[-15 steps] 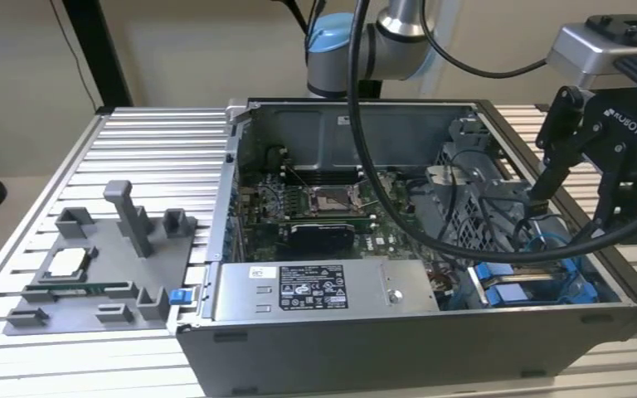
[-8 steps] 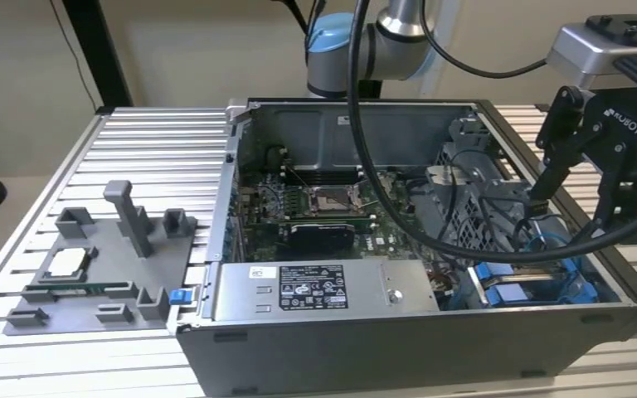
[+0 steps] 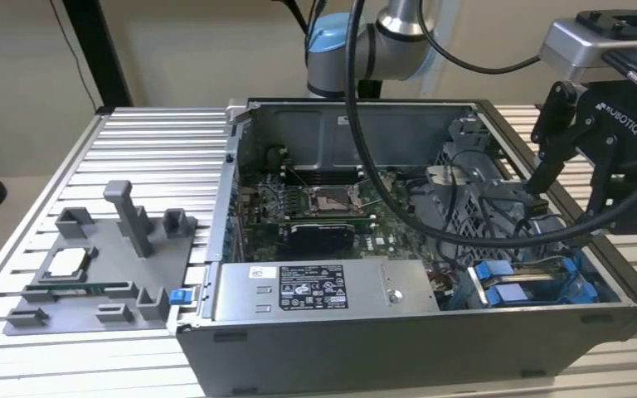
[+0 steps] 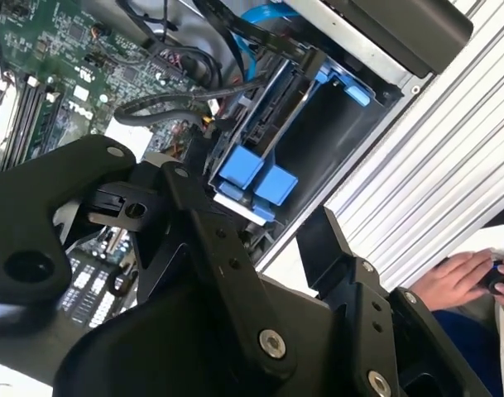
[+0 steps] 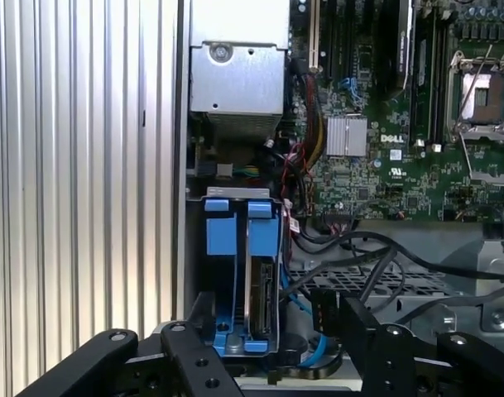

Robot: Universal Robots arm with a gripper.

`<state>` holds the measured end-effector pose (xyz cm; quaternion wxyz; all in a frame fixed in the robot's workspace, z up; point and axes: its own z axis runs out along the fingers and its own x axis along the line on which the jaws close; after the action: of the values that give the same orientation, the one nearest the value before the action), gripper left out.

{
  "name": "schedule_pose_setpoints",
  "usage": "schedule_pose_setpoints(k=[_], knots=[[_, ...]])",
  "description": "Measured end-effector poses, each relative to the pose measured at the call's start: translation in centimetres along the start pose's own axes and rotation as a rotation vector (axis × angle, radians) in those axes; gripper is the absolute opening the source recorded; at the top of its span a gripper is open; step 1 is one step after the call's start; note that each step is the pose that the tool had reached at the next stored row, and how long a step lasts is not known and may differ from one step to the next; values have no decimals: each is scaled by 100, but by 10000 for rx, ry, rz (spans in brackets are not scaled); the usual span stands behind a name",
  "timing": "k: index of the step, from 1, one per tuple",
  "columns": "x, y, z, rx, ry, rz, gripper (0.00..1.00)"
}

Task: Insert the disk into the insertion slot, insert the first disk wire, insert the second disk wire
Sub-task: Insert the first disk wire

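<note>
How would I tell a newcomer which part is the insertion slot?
Find the open computer case on the slatted table. The slot sits in its near corner at the exterior view's right, beside the grey stickered box. Bright blue plastic tabs mark it out from the grey metal and black cables around.

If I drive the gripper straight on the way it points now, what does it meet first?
Most likely the disk, edge-on in its blue frame, in line with the open gripper. Black cables lie close beside it, and depth is unclear.
</note>
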<state>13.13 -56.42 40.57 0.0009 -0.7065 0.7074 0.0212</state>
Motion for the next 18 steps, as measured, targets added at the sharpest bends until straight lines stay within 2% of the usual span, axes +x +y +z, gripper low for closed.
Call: schedule_pose_setpoints(k=[4,7,9,13,16,18], knots=[[-98,0,3,0,44,2,100],[-185,-1,11,14,151,3,100],[-235,2,22,88,210,5,100],[-241,23,33,225,552,8,100],[-241,66,54,332,635,2,100],[-246,101,76,468,642,-7,100]])
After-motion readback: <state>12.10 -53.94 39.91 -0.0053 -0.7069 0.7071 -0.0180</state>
